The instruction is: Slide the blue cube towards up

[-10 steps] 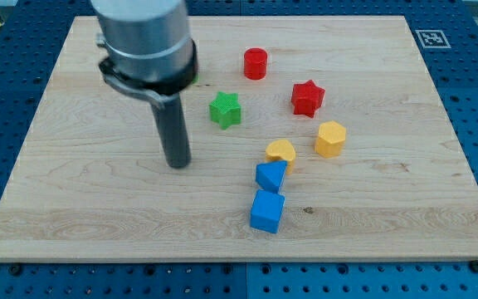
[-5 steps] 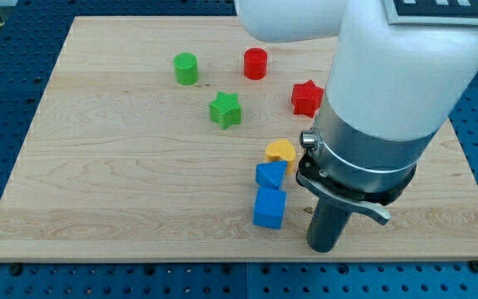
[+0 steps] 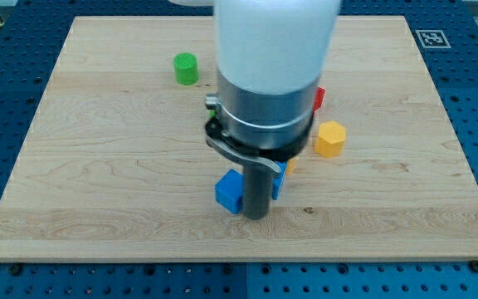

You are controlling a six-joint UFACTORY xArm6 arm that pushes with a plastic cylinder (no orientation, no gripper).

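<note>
The blue cube [image 3: 230, 191] sits on the wooden board [image 3: 98, 183], low and near the middle. My tip [image 3: 256, 215] is on the board right beside the cube, touching its right side and slightly below it. A second blue block [image 3: 279, 178] shows as a sliver just right of the rod; its shape is hidden. The arm's body covers the middle of the board.
A green cylinder [image 3: 186, 68] stands at the upper left. A yellow hexagonal block [image 3: 330, 139] lies right of the arm. A sliver of a red block [image 3: 319, 97] shows above it. The other blocks are mostly or fully hidden behind the arm.
My tip swept from the left of the board around to the lower right, then left against the blue cube. The cube has shifted left by about its own width.
</note>
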